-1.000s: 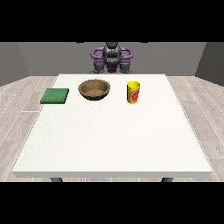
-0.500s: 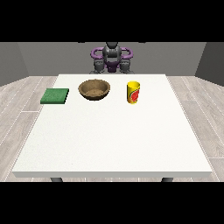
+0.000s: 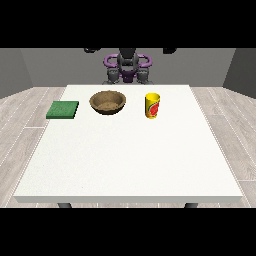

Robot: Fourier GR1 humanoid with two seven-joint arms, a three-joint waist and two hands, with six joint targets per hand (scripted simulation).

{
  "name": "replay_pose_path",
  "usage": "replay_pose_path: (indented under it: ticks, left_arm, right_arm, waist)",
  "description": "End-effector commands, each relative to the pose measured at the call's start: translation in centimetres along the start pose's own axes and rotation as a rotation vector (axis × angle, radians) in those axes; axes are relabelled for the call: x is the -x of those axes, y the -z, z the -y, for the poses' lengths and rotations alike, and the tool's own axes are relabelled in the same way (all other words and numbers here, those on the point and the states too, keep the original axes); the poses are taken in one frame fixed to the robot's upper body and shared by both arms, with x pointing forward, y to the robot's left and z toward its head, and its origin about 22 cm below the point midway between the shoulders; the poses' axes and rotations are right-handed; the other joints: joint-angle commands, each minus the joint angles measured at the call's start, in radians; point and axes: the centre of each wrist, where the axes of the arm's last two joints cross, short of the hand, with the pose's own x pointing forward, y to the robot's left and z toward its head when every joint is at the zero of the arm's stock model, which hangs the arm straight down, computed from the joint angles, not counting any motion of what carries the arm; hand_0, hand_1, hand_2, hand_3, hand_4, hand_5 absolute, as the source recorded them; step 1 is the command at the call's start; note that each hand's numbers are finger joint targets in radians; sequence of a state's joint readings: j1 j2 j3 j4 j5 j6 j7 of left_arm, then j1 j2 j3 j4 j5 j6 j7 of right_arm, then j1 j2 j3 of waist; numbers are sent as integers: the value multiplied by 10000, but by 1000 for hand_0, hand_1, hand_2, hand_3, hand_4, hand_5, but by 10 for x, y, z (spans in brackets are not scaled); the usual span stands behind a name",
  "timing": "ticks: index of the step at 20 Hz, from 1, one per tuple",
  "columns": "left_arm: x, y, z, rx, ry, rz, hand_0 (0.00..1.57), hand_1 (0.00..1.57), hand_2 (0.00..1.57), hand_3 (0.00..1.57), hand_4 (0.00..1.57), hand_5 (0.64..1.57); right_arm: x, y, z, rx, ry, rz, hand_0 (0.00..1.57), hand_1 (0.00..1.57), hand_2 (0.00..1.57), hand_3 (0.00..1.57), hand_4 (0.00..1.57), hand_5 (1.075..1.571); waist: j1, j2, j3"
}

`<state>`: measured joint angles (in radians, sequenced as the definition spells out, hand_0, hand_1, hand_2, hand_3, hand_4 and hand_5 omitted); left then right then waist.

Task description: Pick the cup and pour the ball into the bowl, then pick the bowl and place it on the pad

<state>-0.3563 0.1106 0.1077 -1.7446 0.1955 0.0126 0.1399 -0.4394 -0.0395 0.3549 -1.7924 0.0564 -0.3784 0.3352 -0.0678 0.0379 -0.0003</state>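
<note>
Big white table (image 3: 125, 160) in the middle of the room. Far behind it, at the top, the robot (image 3: 128, 67), small and dark with purple bits.

On the far part of the table, three things in a row. At the left, flat on the table near the left edge, a green pad (image 3: 63, 109). To its right, a brown bowl (image 3: 107, 102), standing the right way up, near the pad but not touching it. Further right, a yellow cup (image 3: 152, 106) with a red mark on its side, standing up straight, apart from the bowl. Too small to tell what sits inside the cup.

Up high at the view's left, only a little dark piece of a hand (image 3: 91, 50). Up high at the view's right, another little dark piece of a hand (image 3: 170, 50). Both well above the table and far from the cup, the bowl and the pad. Touching nothing. Open or closed? Cannot tell for either one.
</note>
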Motion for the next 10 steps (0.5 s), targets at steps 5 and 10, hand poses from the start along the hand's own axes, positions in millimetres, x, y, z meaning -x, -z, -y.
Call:
replay_pose_path:
  ticks: [5, 10]
  left_arm:
    - [15, 35, -24, -476, 1454, 1520, 0, 0, 0, 0, 0, 1443]
    - [72, 2, -64, -1265, 1350, 1231, 0, 0, 0, 0, 0, 1417]
  right_arm:
    - [-36, 15, 12, -732, 243, 1510, 0, 0, 0, 0, 0, 1568]
    - [-43, -2, 31, -754, 293, 1936, 0, 0, 0, 0, 0, 1569]
  waist:
    - [-864, 1775, -2]
    - [-1144, 2169, -8]
